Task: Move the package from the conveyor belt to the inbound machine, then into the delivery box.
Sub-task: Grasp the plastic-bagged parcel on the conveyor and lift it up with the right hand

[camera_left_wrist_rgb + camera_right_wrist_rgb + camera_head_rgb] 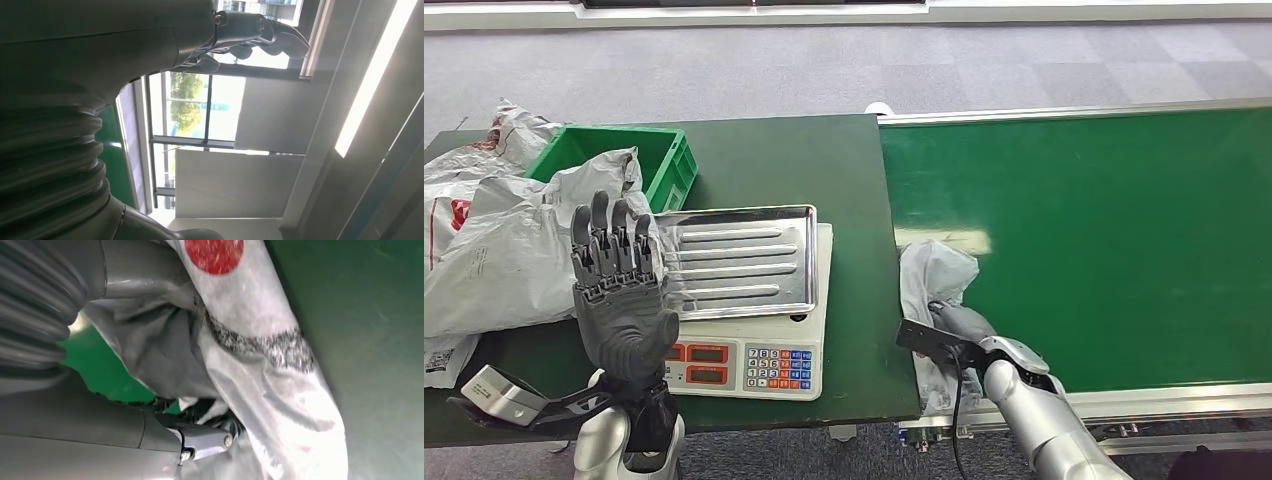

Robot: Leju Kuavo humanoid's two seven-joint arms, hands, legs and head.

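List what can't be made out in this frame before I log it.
- Right robot hand: its fingers are buried in the grey package in the head view and the right wrist view, so the grip can't be confirmed.
- Scale readouts: too small to read, head view.
- Green box: contents hidden by the pile of bags, head view.
- Left robot hand: raised, fingers straight; palm side faces away from the camera.
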